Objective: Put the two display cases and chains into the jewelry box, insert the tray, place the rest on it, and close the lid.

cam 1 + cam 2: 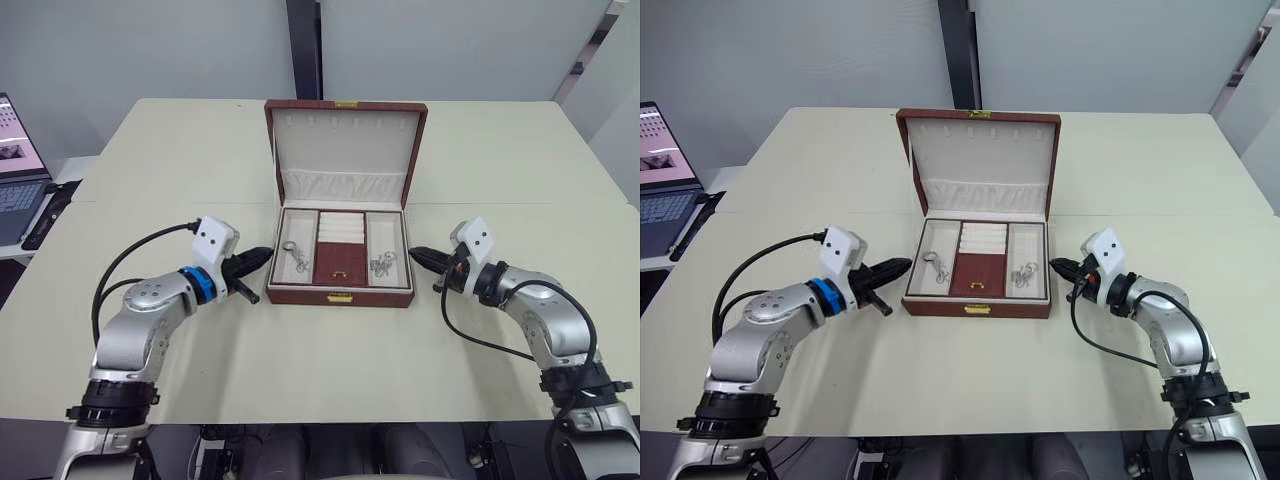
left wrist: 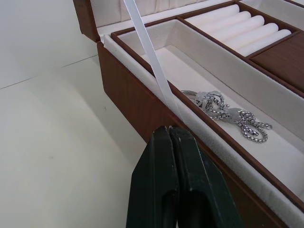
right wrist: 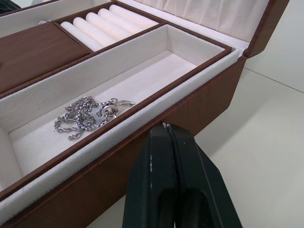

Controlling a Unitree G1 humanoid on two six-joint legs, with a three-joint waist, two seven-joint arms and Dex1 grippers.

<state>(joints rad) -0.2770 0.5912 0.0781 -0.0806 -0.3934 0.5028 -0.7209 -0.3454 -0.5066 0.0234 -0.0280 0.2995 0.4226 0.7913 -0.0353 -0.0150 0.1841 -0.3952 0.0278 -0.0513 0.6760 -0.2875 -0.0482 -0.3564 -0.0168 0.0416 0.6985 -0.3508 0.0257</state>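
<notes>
On a cream table (image 1: 150, 190), the jewelry box (image 1: 340, 296) holds its loaded tray (image 1: 340, 283); both empty grippers, left gripper (image 1: 262, 256) and right gripper (image 1: 415, 254), are pinched closed. Closing the lid (image 1: 345, 150) likely remains.

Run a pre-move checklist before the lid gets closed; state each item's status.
1. Tray seated in the jewelry box: ok, it sits level inside the rim.
2. Chains on the tray: ok, one in the left side compartment, one in the right.
3. Nothing hanging over the box rim: ok for the chains; the white ribbon crosses the left edge, check that it folds inward.
4. Display cases underneath the tray: cannot tell, hidden.
5. Left end effector shut and outside the box: ok.
6. Right end effector shut and outside the box: ok.
7. Lid upright: ok.
</notes>
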